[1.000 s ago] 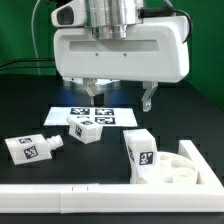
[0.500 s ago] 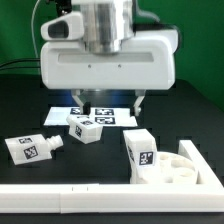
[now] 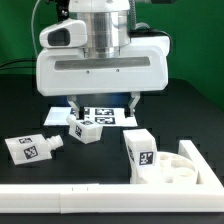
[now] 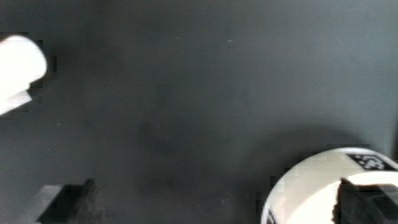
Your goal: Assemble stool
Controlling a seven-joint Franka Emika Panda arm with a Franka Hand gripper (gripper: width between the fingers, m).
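Observation:
The round white seat (image 3: 180, 170) lies at the exterior view's right, with one tagged white leg (image 3: 140, 152) standing upright at its near-left edge. A second leg (image 3: 85, 128) lies in the middle of the table, and a third leg (image 3: 30, 148) lies at the left. My gripper (image 3: 104, 104) hangs open and empty above the dark table, close to the middle leg. In the wrist view the gripper (image 4: 214, 205) is open over dark table. A tagged white leg (image 4: 317, 190) shows beside one fingertip (image 4: 368, 202). Another white piece (image 4: 18, 75) shows at the picture's edge.
A long white rail (image 3: 100, 200) runs along the front of the table, close in front of the seat. The green wall stands behind the arm.
The gripper has moved toward the exterior view's left and come lower, toward the middle leg. The legs and the seat have not moved.

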